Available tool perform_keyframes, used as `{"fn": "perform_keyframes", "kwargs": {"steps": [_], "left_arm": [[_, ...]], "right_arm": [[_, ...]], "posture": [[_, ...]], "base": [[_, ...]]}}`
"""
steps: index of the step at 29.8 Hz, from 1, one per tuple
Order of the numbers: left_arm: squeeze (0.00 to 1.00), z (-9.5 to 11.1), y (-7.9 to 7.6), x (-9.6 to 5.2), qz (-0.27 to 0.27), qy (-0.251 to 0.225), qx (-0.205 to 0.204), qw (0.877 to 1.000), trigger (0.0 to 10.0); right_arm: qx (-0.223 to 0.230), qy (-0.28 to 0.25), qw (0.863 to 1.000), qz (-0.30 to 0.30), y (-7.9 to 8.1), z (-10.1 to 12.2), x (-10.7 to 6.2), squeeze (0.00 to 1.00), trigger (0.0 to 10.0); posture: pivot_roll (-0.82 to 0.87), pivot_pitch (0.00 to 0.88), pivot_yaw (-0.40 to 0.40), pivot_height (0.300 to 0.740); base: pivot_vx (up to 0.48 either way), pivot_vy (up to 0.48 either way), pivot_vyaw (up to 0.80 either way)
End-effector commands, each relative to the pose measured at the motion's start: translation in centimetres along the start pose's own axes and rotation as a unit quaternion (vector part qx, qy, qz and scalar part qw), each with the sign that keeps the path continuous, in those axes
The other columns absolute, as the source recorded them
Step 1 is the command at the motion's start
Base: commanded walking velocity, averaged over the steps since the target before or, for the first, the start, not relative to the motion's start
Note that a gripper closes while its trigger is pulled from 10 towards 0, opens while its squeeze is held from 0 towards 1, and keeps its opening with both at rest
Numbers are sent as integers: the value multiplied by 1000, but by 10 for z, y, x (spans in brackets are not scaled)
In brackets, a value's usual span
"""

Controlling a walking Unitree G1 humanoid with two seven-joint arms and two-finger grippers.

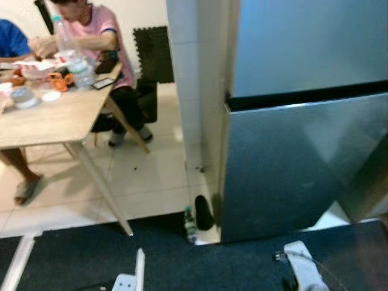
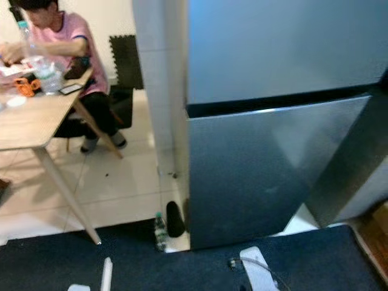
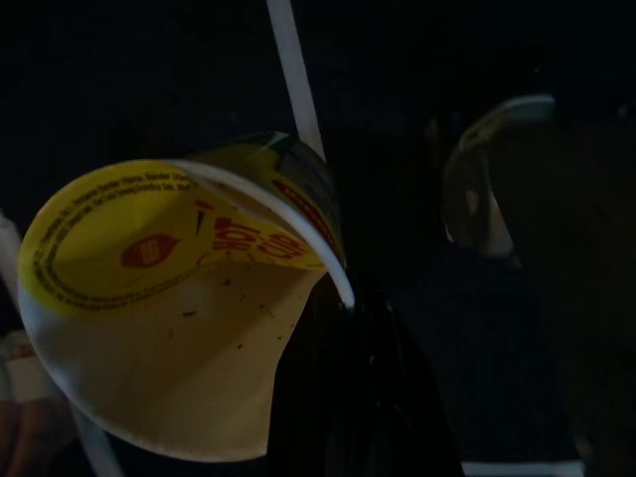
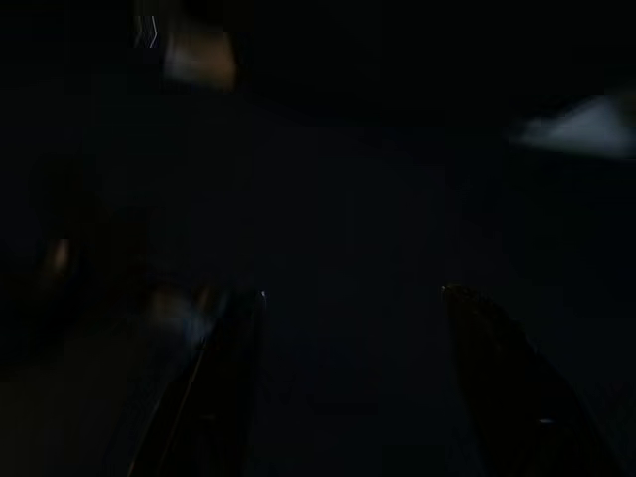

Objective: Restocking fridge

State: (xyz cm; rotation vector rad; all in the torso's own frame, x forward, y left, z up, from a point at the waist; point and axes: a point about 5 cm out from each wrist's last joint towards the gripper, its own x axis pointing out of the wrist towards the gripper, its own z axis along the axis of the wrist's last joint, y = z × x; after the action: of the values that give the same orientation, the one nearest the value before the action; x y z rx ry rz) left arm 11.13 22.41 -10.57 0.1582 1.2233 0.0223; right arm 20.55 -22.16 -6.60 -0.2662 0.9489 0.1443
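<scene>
Fridge (image 1: 303,163) stands shut at our one o'clock, both doors flush. Our left gripper (image 3: 338,328) pinches a yellow-lidded cup (image 3: 169,308) by its rim, lid peeled partly back; our right gripper (image 4: 348,388) hangs spread wide with nothing between its fingers. We judge the cup could tip or spill if we pull the door with a jerk. A small bottle (image 1: 190,223) on the floor at twelve o'clock might get kicked. Both wrist views are very dark, and the cup's contents stay hidden.
</scene>
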Motion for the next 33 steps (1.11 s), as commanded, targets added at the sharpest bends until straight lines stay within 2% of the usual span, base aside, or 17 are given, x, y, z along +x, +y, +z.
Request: {"fn": "perform_keyframes", "kwargs": {"steps": [1,3,5,8,9,11,12,13,16,20,21,25,28,29,30,31,33], "left_arm": [[0,-2,-6,0,-13,3,3,1000,10000],[0,-2,-6,0,-13,3,3,1000,10000],[0,-3,-7,0,-16,3,6,1000,10000],[0,-3,-7,0,-18,3,9,1000,10000],[0,-3,-7,0,-19,3,11,1000,10000],[0,-3,-7,0,-19,3,11,1000,10000],[0,-3,-8,0,-20,4,13,1000,10000],[0,-3,-8,0,-20,4,13,1000,10000],[0,-5,-9,0,-27,5,26,999,10000],[0,-4,-9,0,-27,3,39,999,10000],[0,-4,-9,0,-27,3,39,999,10000],[0,-2,-8,0,-28,-2,52,998,10000],[0,-1,-8,0,-28,-3,56,998,10000],[0,1,-8,0,-29,-4,59,998,10000],[0,2,-8,0,-30,-5,62,998,10000],[0,2,-8,0,-30,-5,62,998,10000],[0,3,-8,1,-32,-6,66,997,10000]], "right_arm": [[-6,-60,998,9,-1,30,2,0,10000],[-6,-60,998,9,-1,30,2,0,10000],[-33,-118,992,16,-7,66,1,0,10000],[-40,-152,987,26,-10,87,-1,0,10000],[-35,-196,979,50,-12,113,-5,655,10000],[-35,-196,979,50,-12,113,-5,655,10000],[-26,-241,967,80,-13,138,-11,1000,10000],[-26,-241,967,80,-13,138,-11,1000,10000],[-68,-362,890,270,-3,212,-45,1000,10000],[-125,-421,832,340,-2,255,-75,1000,10000],[-125,-421,832,340,-2,255,-75,1000,10000],[-187,-460,793,354,-3,283,-100,1000,10000],[-207,-468,787,345,-3,291,-106,1000,10000],[-237,-468,783,334,-3,298,-112,773,10000],[-277,-459,783,317,-4,303,-115,0,10000],[-277,-459,783,317,-4,303,-115,0,10000],[-333,-443,780,291,-4,313,-122,0,10000]], "posture": [[-39,0,20,740],[-39,0,20,740],[-39,0,20,740],[-39,0,20,740],[-39,0,19,740],[-39,0,19,740],[-35,0,19,740],[-35,0,19,740],[-29,0,17,740],[-19,0,16,740],[-19,0,16,740],[-20,0,20,740],[-20,0,20,740],[-20,0,20,740],[-20,0,20,740],[-20,0,20,740],[-24,0,21,740]], "base": [[0,0,0],[0,0,0],[0,0,0],[0,0,0],[0,0,0],[0,0,0],[0,0,0],[0,0,0],[0,0,0],[0,0,0],[0,0,0],[0,0,0],[0,0,0],[0,0,0],[0,0,0],[0,0,0],[0,0,0]]}}
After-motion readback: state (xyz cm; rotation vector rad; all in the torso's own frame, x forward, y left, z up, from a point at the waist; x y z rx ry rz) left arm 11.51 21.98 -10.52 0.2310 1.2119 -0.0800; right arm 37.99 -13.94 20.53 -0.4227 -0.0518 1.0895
